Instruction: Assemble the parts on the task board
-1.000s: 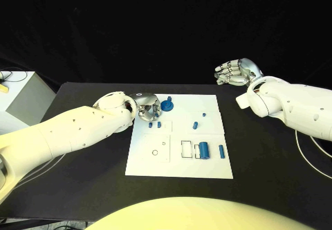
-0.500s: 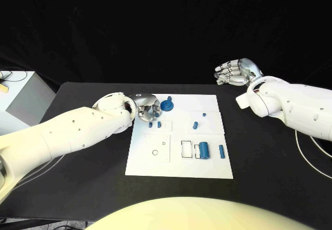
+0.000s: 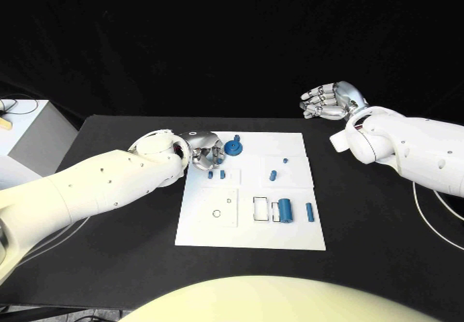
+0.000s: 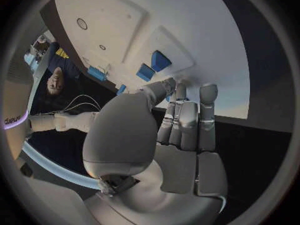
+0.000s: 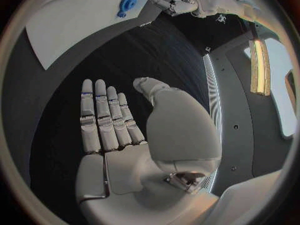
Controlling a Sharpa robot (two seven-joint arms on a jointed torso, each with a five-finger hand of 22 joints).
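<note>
Two white arms are working over a black table (image 3: 116, 268), where one white task board (image 3: 249, 235) is lying in the middle. The left hand (image 3: 205, 151) is hovering at the board's far left corner, its fingers (image 4: 187, 120) partly curled and close together with the tips down at the board. Whether it is actually pinching anything cannot be told. The right hand (image 3: 328, 100) is hanging clear beyond the board's far right corner, its palm flat, its fingers (image 5: 103, 117) released and carrying nothing.

Near the left hand is a single blue toothed wheel (image 3: 233, 147), sitting at the board's far edge just beside the fingertips. It is looking like hard, light plastic, stiff and not fragile. Its smooth faces could be slippery, so taking it by the rim, thumb opposite a finger, is looking the safest hold.

Also on the board:
- One thick blue cylinder (image 3: 286, 210) is lying near the right edge toward the near side, likely to roll if nudged.
- One slim rod (image 3: 310, 212) is lying just beside it.
- Two small pegs (image 3: 216, 174) are standing side by side near the left edge.
- Two more small pieces (image 3: 273, 176) are lying apart near the middle.

That is making at least seven blue parts.
</note>
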